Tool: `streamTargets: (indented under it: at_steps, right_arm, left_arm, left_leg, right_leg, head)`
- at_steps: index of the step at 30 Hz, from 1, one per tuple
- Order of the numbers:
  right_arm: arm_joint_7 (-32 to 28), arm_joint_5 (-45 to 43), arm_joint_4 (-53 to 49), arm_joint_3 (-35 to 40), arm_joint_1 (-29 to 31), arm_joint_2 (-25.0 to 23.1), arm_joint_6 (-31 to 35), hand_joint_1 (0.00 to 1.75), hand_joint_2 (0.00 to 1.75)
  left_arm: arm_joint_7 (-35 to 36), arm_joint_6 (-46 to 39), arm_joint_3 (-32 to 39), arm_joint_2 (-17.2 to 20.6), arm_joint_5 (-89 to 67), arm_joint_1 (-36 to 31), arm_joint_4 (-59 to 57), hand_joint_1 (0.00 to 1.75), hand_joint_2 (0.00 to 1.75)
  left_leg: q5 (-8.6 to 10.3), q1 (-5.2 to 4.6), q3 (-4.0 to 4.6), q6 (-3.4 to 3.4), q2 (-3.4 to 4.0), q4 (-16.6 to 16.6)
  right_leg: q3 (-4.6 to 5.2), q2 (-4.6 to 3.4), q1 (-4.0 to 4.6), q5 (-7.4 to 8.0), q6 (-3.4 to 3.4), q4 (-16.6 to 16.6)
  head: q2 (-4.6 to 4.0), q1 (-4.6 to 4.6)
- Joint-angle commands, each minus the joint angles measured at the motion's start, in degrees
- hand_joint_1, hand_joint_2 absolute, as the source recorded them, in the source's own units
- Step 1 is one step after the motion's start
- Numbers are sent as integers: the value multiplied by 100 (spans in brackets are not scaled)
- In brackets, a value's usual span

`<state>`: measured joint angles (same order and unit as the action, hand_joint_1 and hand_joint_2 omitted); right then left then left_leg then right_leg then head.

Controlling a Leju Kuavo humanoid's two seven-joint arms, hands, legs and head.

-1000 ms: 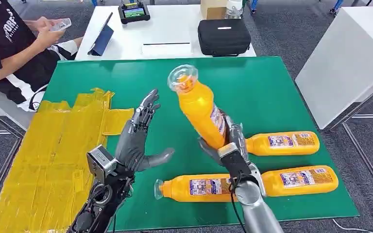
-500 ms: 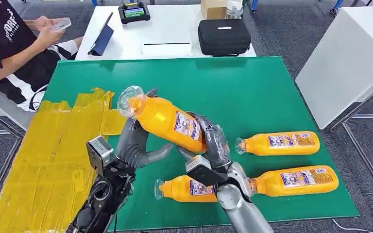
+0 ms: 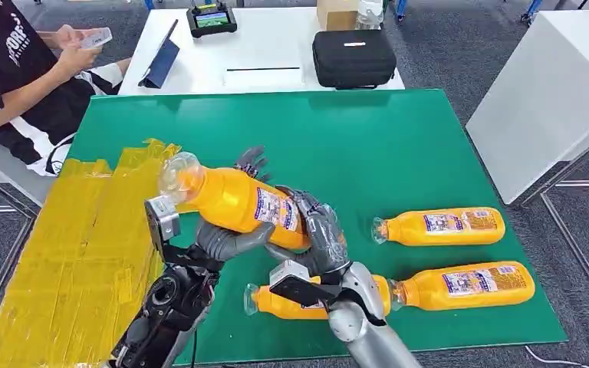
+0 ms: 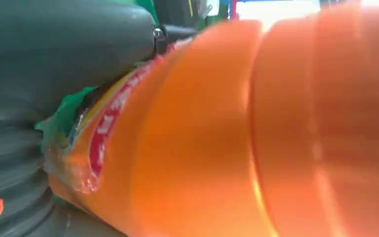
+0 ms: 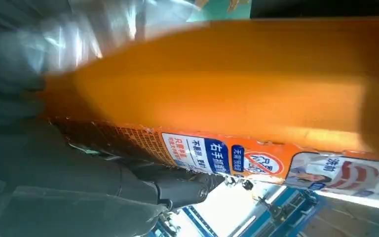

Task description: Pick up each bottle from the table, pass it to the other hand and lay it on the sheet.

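1. Head view gives me the orange plastic detergent bottle with a clear cap [image 3: 234, 201] held in the air, tilted cap end up, above the green surface [image 3: 399, 146], its cap end over the inner edge of the crinkled yellow plastic sheet [image 3: 77, 245].
2. I see the right hand [image 3: 318, 234] wrapped around the bottle's base end, fingers closed on it.
3. I see the left hand [image 3: 222, 234] under the bottle's middle, thumb curled beneath and fingertips showing behind it; it grips the bottle too.
4. Left wrist view has the bottle [image 4: 237, 133] pressed close against the grey thumb; right wrist view shows its printed label [image 5: 237, 155].
5. Three more orange bottles lie on their sides near the surface's right front corner: one nearest the hands [image 3: 280, 300], one at the front right [image 3: 468, 284], one behind that [image 3: 441, 227].
6. A person [image 3: 15, 77] sits past the far left corner.
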<state>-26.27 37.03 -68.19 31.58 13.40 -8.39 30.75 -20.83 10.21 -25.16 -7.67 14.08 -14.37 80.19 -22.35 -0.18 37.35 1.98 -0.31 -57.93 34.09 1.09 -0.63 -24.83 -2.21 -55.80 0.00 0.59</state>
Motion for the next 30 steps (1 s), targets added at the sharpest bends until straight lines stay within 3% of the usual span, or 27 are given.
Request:
streamTargets:
  at_steps: [1,7,9,10,13,14,15,16,23,25,26,28,30]
  right_arm:
    - [80,-19,230,141,125,113,-172,175,175]
    - [128,7,243,89,110,107,-200,175,175]
    - [143,22,223,52,61,125,-168,175,175]
    - [145,21,210,35,36,137,-157,175,175]
    - [151,19,168,-16,-17,156,-110,175,175]
    - [159,11,149,-51,-38,161,-80,169,175]
    - [158,-2,126,-87,-54,161,-42,56,175]
    - [141,9,96,-118,-71,162,14,0,175]
    - [188,-218,-196,-246,-187,222,-32,0,175]
    - [212,-260,-331,-289,-259,235,-29,0,175]
    - [229,-300,-449,-327,-315,260,-30,0,175]
    - [243,-332,-629,-376,-383,302,0,0,175]
    - [248,-356,-715,-402,-405,334,15,0,175]
  left_arm:
    - [167,-42,220,-58,331,-308,-453,175,175]
    - [170,-87,199,-69,392,-316,-487,175,175]
    - [154,-111,215,-73,437,-295,-476,175,175]
    - [148,-117,223,-70,451,-284,-466,175,175]
    - [135,-151,269,-75,505,-263,-453,175,175]
    - [140,-186,304,-85,541,-257,-459,175,175]
    - [150,-216,324,-84,560,-260,-472,175,175]
    - [159,-254,346,-87,579,-267,-499,175,175]
    - [33,-876,550,-3,239,-276,-563,175,175]
    - [-186,-1438,558,26,-344,-277,-510,175,175]
    - [-342,-1990,541,43,-958,-282,-457,175,175]
    - [-464,-2941,534,77,-2037,-300,-425,175,175]
    - [-485,-3247,564,91,-2413,-313,-421,175,175]
  left_leg:
    - [-12,2,-39,-12,2,4]
    - [-4,2,-18,-8,-1,3]
    - [-16,4,-49,-16,-2,2]
    - [-2,2,-14,-6,-3,4]
    - [-5,2,-22,-7,-3,4]
    - [-21,4,-60,-17,-3,4]
    - [-8,3,-29,-10,-6,5]
    - [-12,4,-40,-12,-7,4]
    - [-11,1,-34,-12,-3,4]
    - [-17,2,-51,-16,2,5]
    - [-5,1,-17,-9,0,4]
    - [-15,2,-38,-14,-4,3]
    - [-15,3,-35,-13,-6,1]
  right_leg:
    - [-41,-8,1,-12,9,7]
    - [-19,-3,2,-5,5,6]
    - [-52,-5,3,-17,11,7]
    - [-15,0,1,-3,4,7]
    - [-23,0,1,-6,5,7]
    - [-63,-5,2,-21,11,10]
    - [-32,2,2,-9,7,8]
    - [-43,1,3,-14,9,9]
    - [-36,-2,0,-12,8,6]
    - [-52,-9,0,-18,11,8]
    - [-17,-4,0,-6,6,5]
    - [-40,-3,1,-17,10,5]
    - [-39,0,2,-17,9,5]
  head:
    - [0,2]
    - [0,2]
    - [0,2]
    - [0,2]
    - [0,0]
    - [0,2]
    - [0,2]
    - [0,2]
    - [0,0]
    - [0,0]
    - [0,2]
    - [0,2]
    - [0,2]
